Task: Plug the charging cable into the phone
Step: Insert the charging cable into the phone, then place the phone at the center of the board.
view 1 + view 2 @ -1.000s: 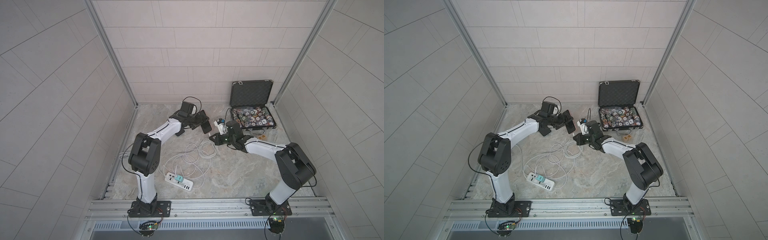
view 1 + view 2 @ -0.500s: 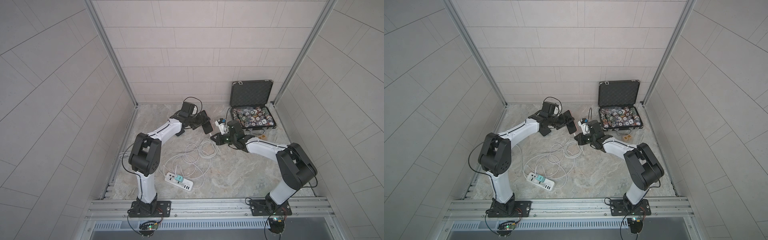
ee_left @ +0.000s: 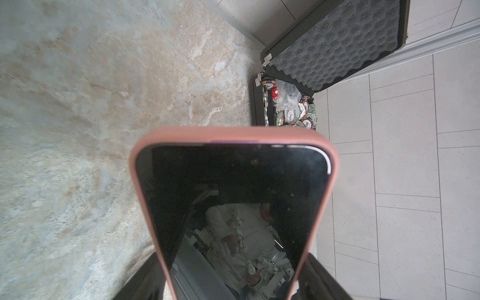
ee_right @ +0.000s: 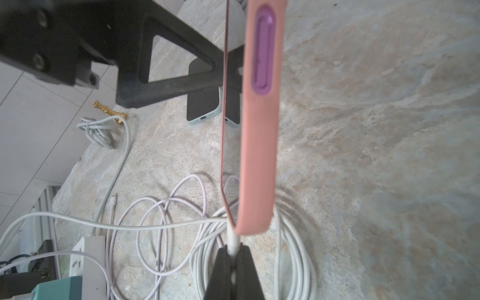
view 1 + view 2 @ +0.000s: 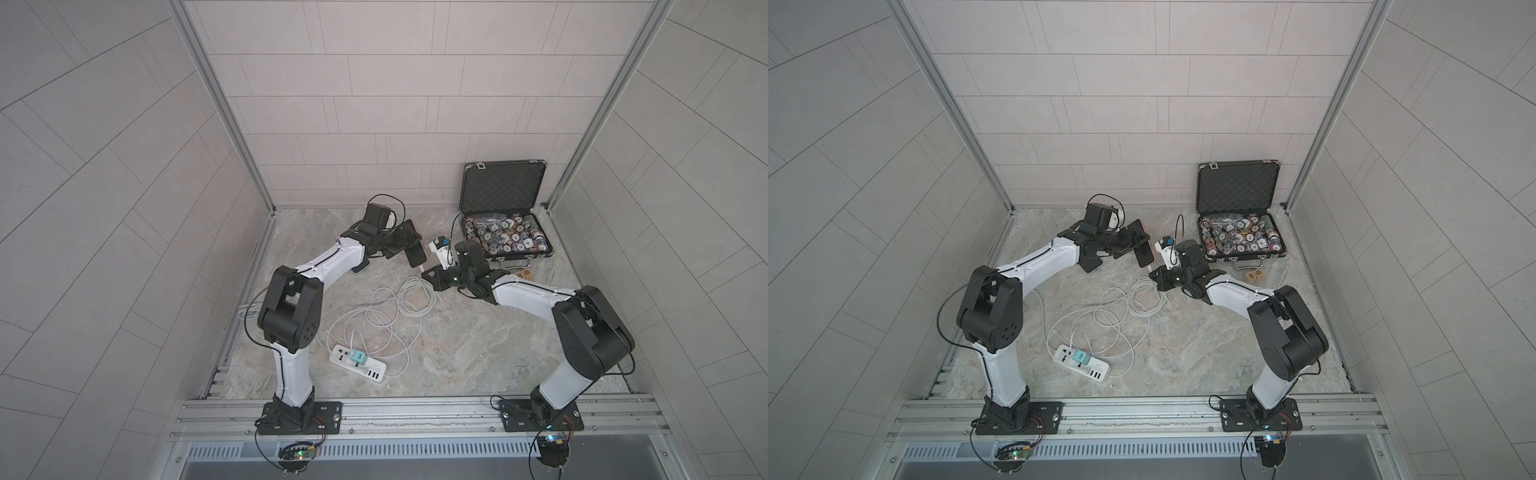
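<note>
The phone, black screen in a pink case, is held off the table with my left gripper shut on its sides. In the left wrist view the phone fills the middle between the two black fingers. My right gripper is shut on the white plug of the charging cable. The plug's tip meets the lower end of the phone. I cannot tell if it is in the port.
Loose white cable coils lie under the phone. A white power strip sits nearer the front. An open black case of poker chips stands at the back right. Another phone and a gold chess piece lie on the table.
My right wrist has shifted very slightly. Both grips and the phone stay as they were.
</note>
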You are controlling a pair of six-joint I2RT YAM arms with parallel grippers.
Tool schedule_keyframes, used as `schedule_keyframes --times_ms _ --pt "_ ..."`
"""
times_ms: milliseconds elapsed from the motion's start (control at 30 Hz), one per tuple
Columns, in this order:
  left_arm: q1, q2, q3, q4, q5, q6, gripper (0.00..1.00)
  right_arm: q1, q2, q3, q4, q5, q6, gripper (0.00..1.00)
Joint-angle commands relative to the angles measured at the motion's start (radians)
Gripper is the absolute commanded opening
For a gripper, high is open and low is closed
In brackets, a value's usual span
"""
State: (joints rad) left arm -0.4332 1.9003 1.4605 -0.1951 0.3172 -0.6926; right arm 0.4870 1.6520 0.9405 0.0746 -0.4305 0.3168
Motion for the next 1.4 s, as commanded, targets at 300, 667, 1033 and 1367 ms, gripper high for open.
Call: schedule_keyframes --times_ms 300,667,1033,1367 --pt "-0.012 0.064 0.079 -0.179 0.002 0.003 0.31 -0.034 0.012 0.007 0.161 0.018 -0.005 0.19" --pt "0.031 0.179 0.220 -0.276 -0.097 -0.027 0.40 -0.105 -0.141 -0.046 -0.077 0.066 -0.037 0.75" --pt "0.039 0.443 0.513 -0.470 -0.159 -0.120 0.44 -0.104 -0.316 -0.168 -0.100 0.330 -0.034 0.79" --pt "0.021 0.628 0.782 -0.554 -0.225 -0.079 0.51 -0.098 -0.318 -0.252 0.030 0.273 0.044 0.77"
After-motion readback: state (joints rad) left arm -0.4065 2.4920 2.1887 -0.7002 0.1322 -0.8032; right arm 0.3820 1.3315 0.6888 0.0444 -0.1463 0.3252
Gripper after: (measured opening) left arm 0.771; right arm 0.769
